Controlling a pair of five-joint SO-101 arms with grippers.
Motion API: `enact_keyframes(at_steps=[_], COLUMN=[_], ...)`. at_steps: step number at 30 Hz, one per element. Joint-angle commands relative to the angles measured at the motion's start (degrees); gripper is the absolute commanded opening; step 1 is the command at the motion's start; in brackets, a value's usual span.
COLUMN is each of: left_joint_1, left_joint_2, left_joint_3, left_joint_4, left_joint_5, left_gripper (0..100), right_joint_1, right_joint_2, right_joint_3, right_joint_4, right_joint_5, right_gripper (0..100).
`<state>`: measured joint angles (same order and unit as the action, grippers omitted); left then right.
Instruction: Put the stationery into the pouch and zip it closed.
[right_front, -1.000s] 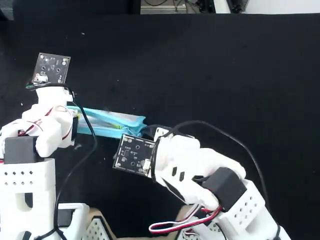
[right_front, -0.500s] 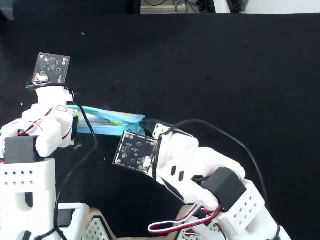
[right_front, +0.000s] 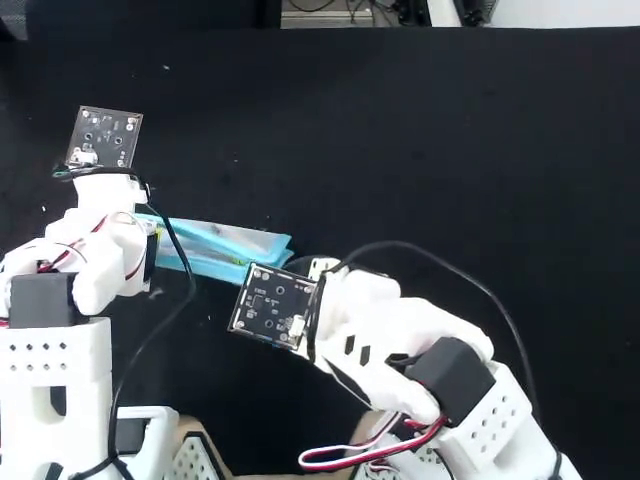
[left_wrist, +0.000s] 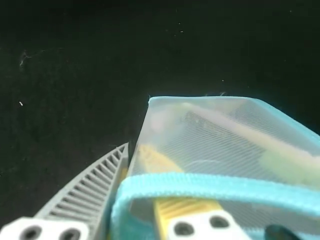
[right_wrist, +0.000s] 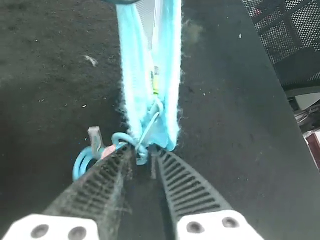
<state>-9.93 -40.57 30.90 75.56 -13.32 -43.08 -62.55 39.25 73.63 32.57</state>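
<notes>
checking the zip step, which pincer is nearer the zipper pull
Right. The right pincer pinches the zipper pull at its tips; the left pincer grips the far end of the pouch.

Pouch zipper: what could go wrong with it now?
1. The right gripper seems to pinch only the thin cord, right at its tips. With a pull, the cord might slip out.
2. The left gripper holds the pouch by one end. A hard tug from the other side could drag the pouch free or twist it.
</notes>
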Motion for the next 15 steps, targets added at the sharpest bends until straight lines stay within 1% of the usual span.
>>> enact_keyframes(at_steps=[1, 11, 15], left_joint_1=[-1.45, -1.54, -1.54], left_joint_2=[0.7, 0.7, 0.7], left_joint_3=[2.86, 2.86, 2.86], left_joint_4=[-0.35, -0.44, -0.44], left_joint_5=[-0.26, -0.26, -0.26], left_gripper=[3, 3, 3], right_joint_1=[-0.53, -0.62, -0.44], right_joint_2=[-0.57, -0.31, -0.66], right_joint_3=[-1.01, -0.84, -2.24], right_joint_4=[0.79, 0.44, 1.23], right_joint_5=[-0.44, -0.44, -0.44], right_gripper=[12.9, 9.8, 3.5])
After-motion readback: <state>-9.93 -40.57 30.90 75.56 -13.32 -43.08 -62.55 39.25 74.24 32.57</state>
